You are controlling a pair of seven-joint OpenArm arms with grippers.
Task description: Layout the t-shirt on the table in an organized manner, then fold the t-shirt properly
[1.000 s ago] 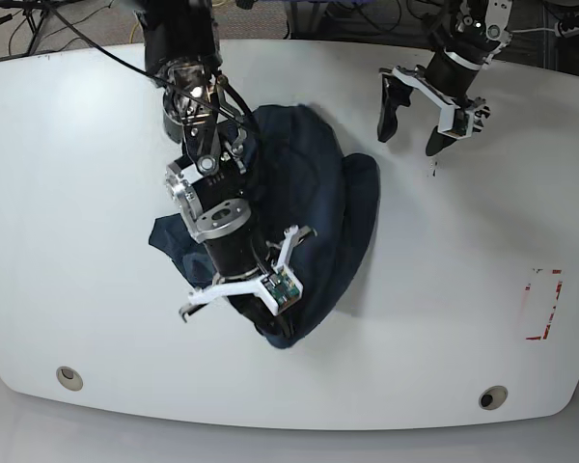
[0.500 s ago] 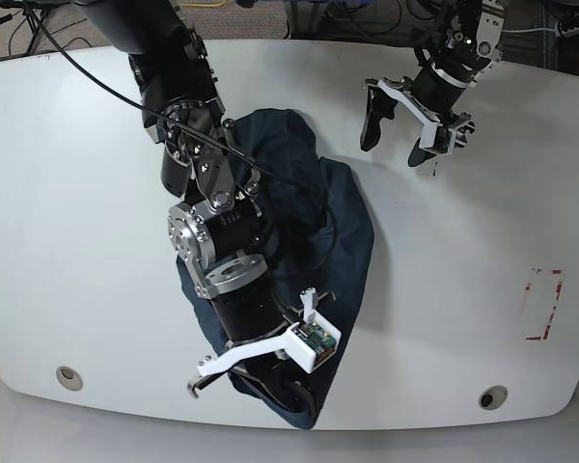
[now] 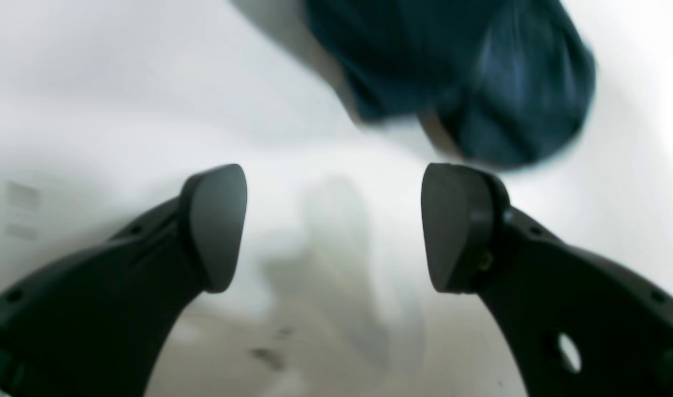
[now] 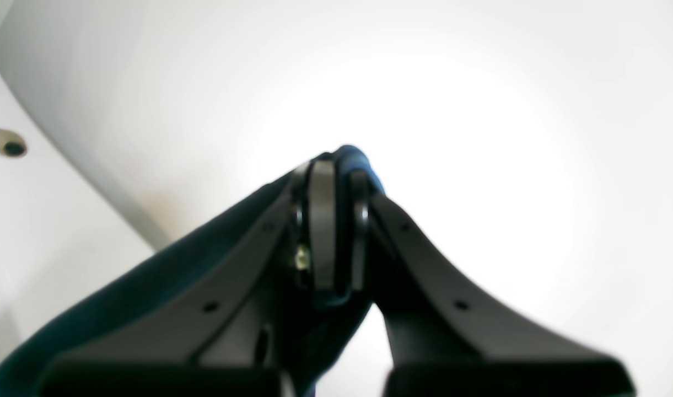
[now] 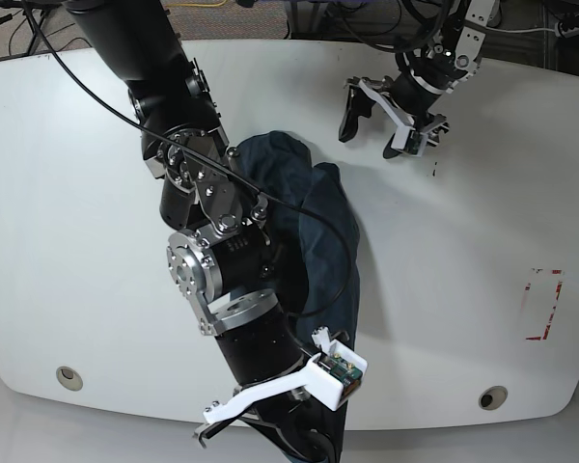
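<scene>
The dark navy t-shirt (image 5: pixel 320 227) lies bunched in a long strip on the white table (image 5: pixel 463 241), running from the middle toward the front edge. My right gripper (image 5: pixel 304 442) is at the front edge, shut on a fold of the t-shirt (image 4: pixel 121 309); the wrist view shows its tips (image 4: pixel 330 220) pinching navy fabric. My left gripper (image 5: pixel 374 123) is open and empty over the far side of the table, just right of the t-shirt's far end. In the left wrist view it (image 3: pixel 336 226) hangs above bare table (image 3: pixel 93 82) with the t-shirt (image 3: pixel 468 82) ahead.
Two round grey grommet holes (image 5: pixel 69 376) (image 5: pixel 492 396) sit near the front edge; one shows in the right wrist view (image 4: pixel 5 142). A red-white tape rectangle (image 5: pixel 543 304) is at the right. The right arm's bulk covers much of the shirt's left side.
My right gripper has pulled the t-shirt toward the front edge, stretching it into a longer strip. My left gripper has moved left and back, toward the shirt's far end, still open.
</scene>
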